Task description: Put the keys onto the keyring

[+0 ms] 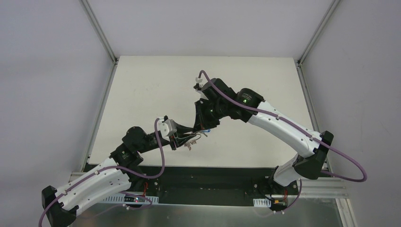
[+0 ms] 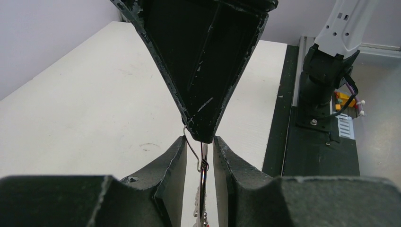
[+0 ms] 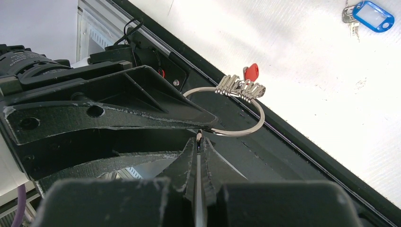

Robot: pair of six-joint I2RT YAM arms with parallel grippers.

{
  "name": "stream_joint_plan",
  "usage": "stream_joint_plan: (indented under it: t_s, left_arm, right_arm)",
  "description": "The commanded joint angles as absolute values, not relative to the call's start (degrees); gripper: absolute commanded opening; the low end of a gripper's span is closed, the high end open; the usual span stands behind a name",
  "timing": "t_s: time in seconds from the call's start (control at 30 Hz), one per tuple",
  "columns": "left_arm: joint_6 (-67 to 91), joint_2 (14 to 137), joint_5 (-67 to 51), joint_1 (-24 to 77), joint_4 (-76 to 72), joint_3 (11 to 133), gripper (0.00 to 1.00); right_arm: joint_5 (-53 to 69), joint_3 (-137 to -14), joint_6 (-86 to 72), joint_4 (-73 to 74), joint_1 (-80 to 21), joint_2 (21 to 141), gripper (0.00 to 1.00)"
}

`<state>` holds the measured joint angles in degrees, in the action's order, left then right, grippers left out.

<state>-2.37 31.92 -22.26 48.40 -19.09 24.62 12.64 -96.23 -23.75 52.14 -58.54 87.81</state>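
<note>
**Wire hoop aloft between two claws**

The keyring [image 3: 257,124], a thin bright wire hoop, hung in the air before the black strip at the table's edge. It carried a tight fan of small silver keys [image 3: 239,88], and the red key [image 3: 251,72] showed its plastic head just beside them. The blue key [image 3: 376,15], oblong and glossy, lay well apart on the matte white table [image 3: 293,71]. The right gripper [image 3: 198,142] was clenched on the wire. The left gripper [image 2: 200,146] straddled the hoop narrowly; we could not tell whether it pressed.
</note>
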Motion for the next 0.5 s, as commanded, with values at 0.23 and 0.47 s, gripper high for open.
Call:
stream_joint_plan:
  t_s: [0.23, 0.47]
  left_arm:
    - [-2.94, 32.0, -22.13, 48.72, -21.54, 24.79, 0.26]
    - [-2.9, 31.12, -21.97, 48.71, -21.33, 24.57, 0.26]
  right_arm:
    - [12.13, -99.61, -23.91, 51.51, -59.41, 86.32, 0.0]
    - [12.19, -99.79, -23.82, 51.64, -59.63, 86.73, 0.0]
